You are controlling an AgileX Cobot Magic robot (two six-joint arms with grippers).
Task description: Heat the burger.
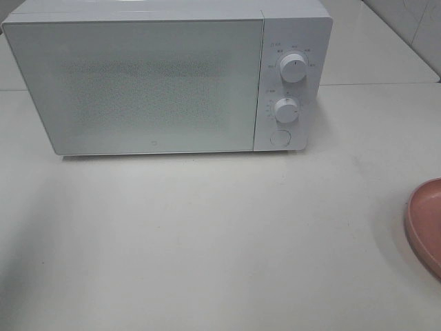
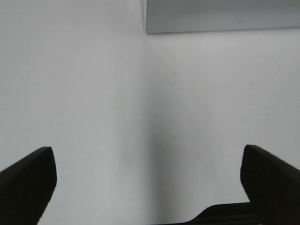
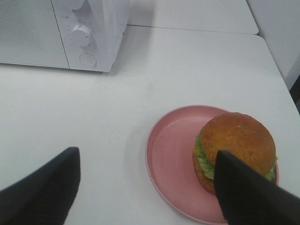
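Observation:
The burger [image 3: 236, 143], with a golden-brown domed bun and green lettuce, sits on a shallow pink dish [image 3: 171, 154]. My right gripper [image 3: 145, 187] hovers open above the table beside the dish, one finger [image 3: 243, 192] overlapping the burger's near side in the picture. The exterior high view shows only the dish's rim [image 1: 424, 224] at the right edge; the burger and both grippers are outside that view. My left gripper [image 2: 149, 180] is open over bare white table, nothing between its fingers. The white microwave [image 1: 158, 79] stands at the back, door shut.
The microwave has two knobs [image 1: 292, 67] [image 1: 285, 109] and a round button [image 1: 280, 136] on its right panel. A bottom corner of the microwave [image 2: 211, 16] shows in the left wrist view. White table [image 1: 207, 234] spreads in front of it.

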